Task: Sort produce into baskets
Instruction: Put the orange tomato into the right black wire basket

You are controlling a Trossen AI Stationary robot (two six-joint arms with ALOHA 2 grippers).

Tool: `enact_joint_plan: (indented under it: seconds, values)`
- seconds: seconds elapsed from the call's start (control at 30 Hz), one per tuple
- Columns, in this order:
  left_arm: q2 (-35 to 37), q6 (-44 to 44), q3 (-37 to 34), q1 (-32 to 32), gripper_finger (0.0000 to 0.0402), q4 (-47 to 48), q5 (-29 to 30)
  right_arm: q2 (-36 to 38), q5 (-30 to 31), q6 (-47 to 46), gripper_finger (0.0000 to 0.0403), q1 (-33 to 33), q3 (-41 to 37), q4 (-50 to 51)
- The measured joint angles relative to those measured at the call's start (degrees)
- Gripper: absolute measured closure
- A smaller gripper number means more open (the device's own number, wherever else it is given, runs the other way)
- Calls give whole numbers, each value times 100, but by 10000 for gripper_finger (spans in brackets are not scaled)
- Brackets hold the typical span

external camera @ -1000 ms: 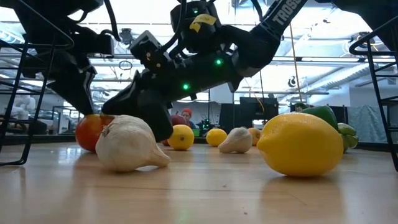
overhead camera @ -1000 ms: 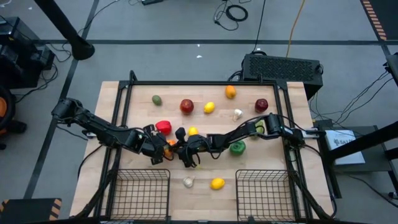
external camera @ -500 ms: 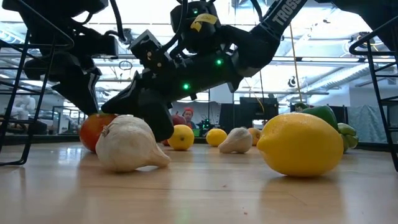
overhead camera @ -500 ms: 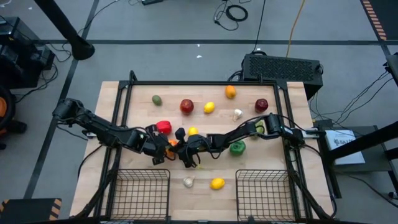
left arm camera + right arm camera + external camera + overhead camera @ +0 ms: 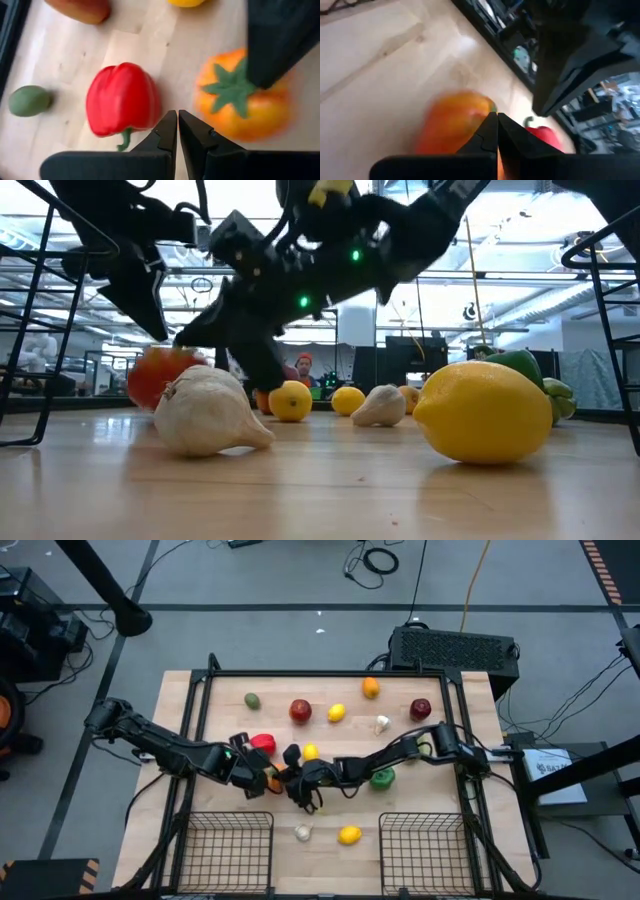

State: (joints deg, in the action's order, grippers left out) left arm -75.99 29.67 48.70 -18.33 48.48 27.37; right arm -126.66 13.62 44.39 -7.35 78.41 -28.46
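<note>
Left gripper low at mid-table, fingers pressed together, empty, glossy red toy pepper just beyond it. Round orange tomato with green stem sits between both grippers. Right gripper alongside, fingers together too, holding the tomato by its stem.

Pale wood table, glossy red pepper

Orange tomato hemmed between both closed claws, red pepper just beside.
</note>
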Motion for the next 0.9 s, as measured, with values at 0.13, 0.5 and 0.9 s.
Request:
enact_joint_plan:
  seconds: [0.13,0.5,0.9]
  values:
    - [-1,140,1,-2,375,61,20,298,351,127,403,-114,0,421]
    - [0,151,1,-1,375,180,43,1305,890,-178,402,-351,-2,1625]
    - [81,138,1,0,375,212,444,2849,1511,-1473,402,-1132,-2,4151]
